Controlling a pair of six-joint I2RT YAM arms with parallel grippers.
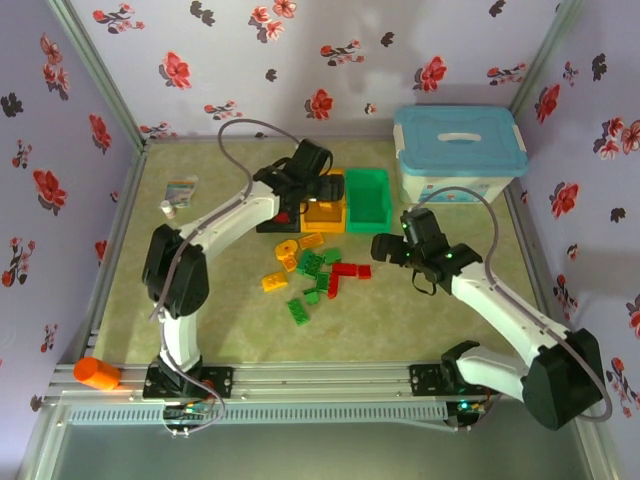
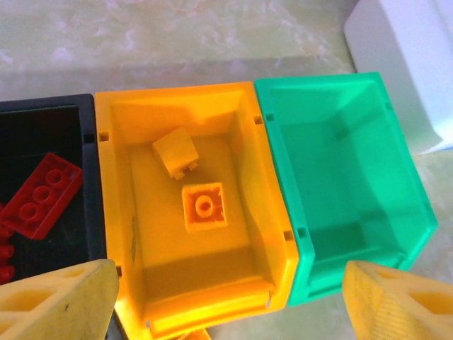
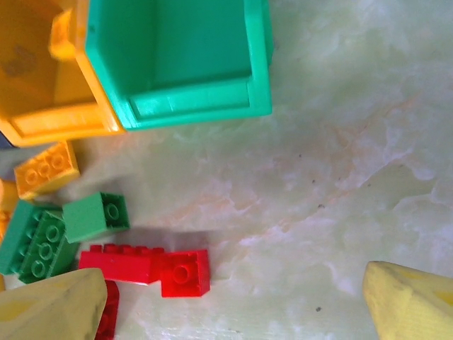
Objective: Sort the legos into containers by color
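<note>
My left gripper [image 2: 230,304] [image 1: 318,187] hangs open over the orange bin [image 2: 177,95], with nothing between its yellow fingers. Two orange legos [image 2: 205,207] lie inside that bin. A red lego [image 2: 39,195] lies in the black bin [image 2: 42,113], and the green bin [image 2: 340,170] holds nothing that I can see. My right gripper [image 3: 233,304] [image 1: 385,248] is open well above the table, to the right of a small red lego [image 3: 185,273] and a long red one [image 3: 120,262]. Loose green [image 3: 95,216] and orange [image 3: 46,170] legos lie in the pile [image 1: 315,270] in front of the bins.
A large white box with a light-blue lid [image 1: 458,150] stands right of the green bin. An orange cylinder [image 1: 97,373] lies on the front rail at the left. Small items [image 1: 178,192] sit at the far left of the table.
</note>
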